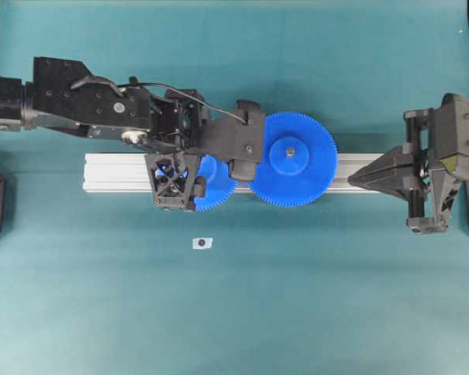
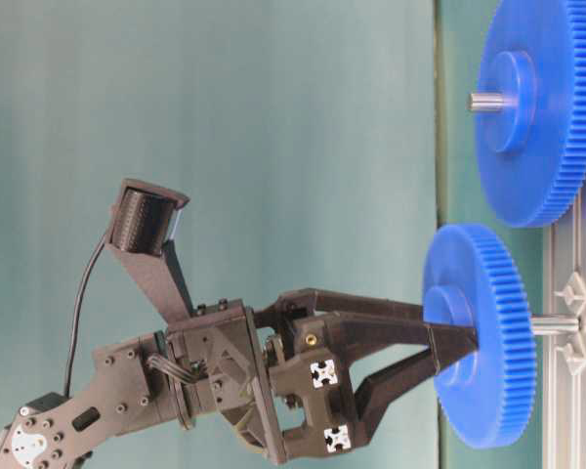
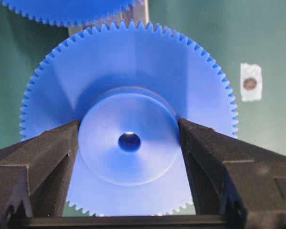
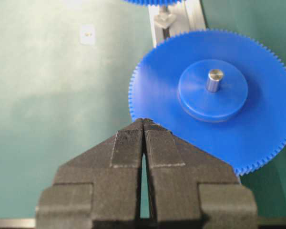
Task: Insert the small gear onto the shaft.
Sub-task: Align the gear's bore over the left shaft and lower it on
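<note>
Left wrist view: the small gear (image 3: 128, 129) is held by its hub between the left gripper's (image 3: 128, 143) partly spread fingers (image 3: 52, 148), already started on the shaft (image 2: 555, 324). It should be kept square and pressed down evenly toward the rail (image 1: 113, 173). Farther right, the right gripper's (image 4: 143, 125) fingers are closed, empty.
</note>
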Tool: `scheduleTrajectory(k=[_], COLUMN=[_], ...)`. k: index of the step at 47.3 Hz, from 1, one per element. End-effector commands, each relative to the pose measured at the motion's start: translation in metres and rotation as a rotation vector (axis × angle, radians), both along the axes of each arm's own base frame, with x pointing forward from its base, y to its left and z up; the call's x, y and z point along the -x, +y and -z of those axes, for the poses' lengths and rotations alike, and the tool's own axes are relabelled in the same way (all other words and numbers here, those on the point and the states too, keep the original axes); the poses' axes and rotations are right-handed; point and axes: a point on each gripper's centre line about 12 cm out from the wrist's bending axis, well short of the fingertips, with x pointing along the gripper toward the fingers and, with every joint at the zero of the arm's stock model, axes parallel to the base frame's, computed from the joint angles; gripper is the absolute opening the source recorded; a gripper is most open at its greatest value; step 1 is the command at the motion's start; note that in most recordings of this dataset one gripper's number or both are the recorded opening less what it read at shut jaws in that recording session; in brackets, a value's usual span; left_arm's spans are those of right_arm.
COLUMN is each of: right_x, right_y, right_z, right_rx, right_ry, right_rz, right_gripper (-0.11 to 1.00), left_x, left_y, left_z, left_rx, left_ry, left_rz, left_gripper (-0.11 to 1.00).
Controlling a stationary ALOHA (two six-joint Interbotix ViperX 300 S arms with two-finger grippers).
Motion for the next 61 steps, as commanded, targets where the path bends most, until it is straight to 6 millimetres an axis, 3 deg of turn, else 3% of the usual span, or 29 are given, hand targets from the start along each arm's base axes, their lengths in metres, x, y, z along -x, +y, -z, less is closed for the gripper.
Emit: scheduleTrajectory(k=[1, 11, 36, 61], right_x=[-0.002, -0.002, -0.002, -0.002], right_y=[-0.001, -0.002, -0.003, -0.003], right_z=[-0.004, -0.004, -0.004, -0.004], right_rx=[-0.009, -0.009, -0.009, -0.009], right_ry=[-0.019, -0.017, -0.017, -0.019], right_rz=[0.01, 0.015, 0.019, 0.019], right_gripper=[0.03, 0.03, 0.03, 0.03], left_x=[-0.003, -0.004, 0.006, 0.008], left_y=[0.004, 0.005, 0.026, 0.027], left_z=[-0.008, 0.001, -0.003, 0.002], left_rx=[-0.007, -0.006, -0.019, -0.024], left_ry=[-0.038, -0.016, 0.025, 0.054], left_rz=[-0.006, -0.006, -0.017, 0.002], left_gripper=[0.69, 0.69, 0.69, 0.69])
